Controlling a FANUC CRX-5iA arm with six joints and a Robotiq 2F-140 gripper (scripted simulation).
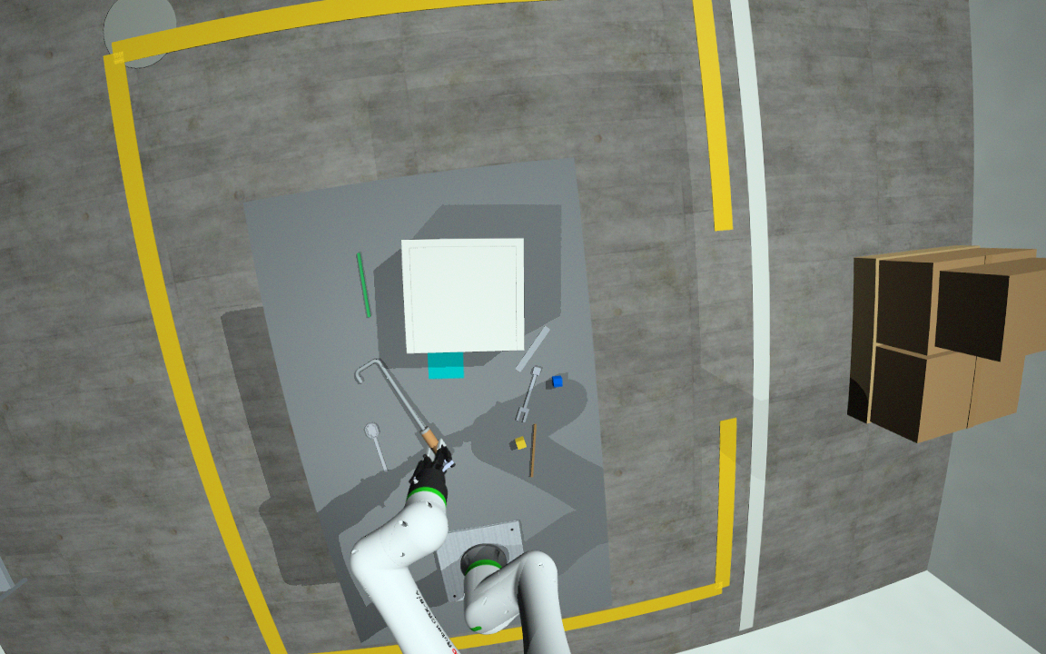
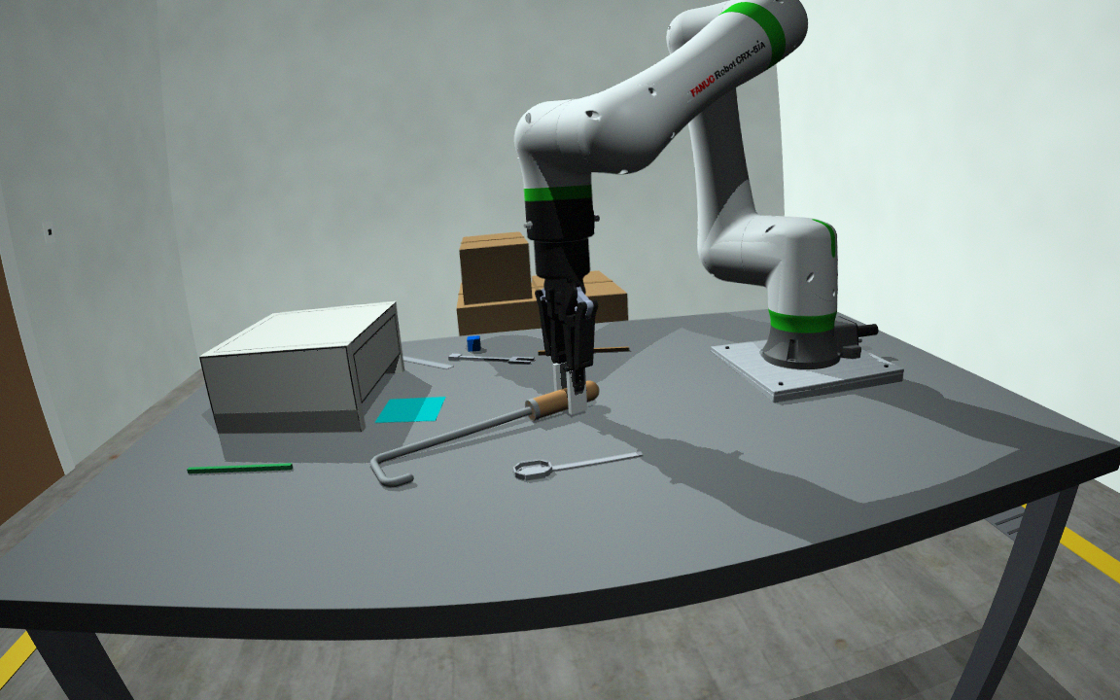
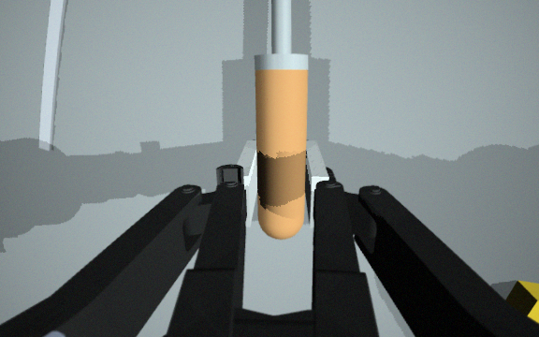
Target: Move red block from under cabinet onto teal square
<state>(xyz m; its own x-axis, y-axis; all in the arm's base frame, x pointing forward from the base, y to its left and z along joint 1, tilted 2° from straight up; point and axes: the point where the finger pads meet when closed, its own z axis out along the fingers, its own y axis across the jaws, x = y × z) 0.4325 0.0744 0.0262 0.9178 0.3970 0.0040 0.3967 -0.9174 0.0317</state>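
Note:
My gripper (image 2: 570, 396) (image 3: 281, 159) is shut on the wooden handle (image 3: 281, 140) of a long grey hook tool (image 2: 460, 429). The tool lies on the table; its rod runs toward the hooked end (image 1: 364, 372) left of the teal square. The teal square (image 1: 445, 366) (image 2: 410, 408) lies on the table right in front of the white cabinet (image 1: 462, 295) (image 2: 298, 366). The red block is hidden in all views. The gripper (image 1: 439, 451) stands a good way from the cabinet, toward the robot's base.
A green rod (image 1: 363, 284) lies left of the cabinet. A ring-ended tool (image 2: 573, 465) lies near the hook tool. A grey bar (image 1: 532, 349), a fork-ended tool (image 1: 528, 394), a blue cube (image 1: 557, 381), a yellow cube (image 1: 519, 443) and a brown stick (image 1: 532, 450) lie to the right.

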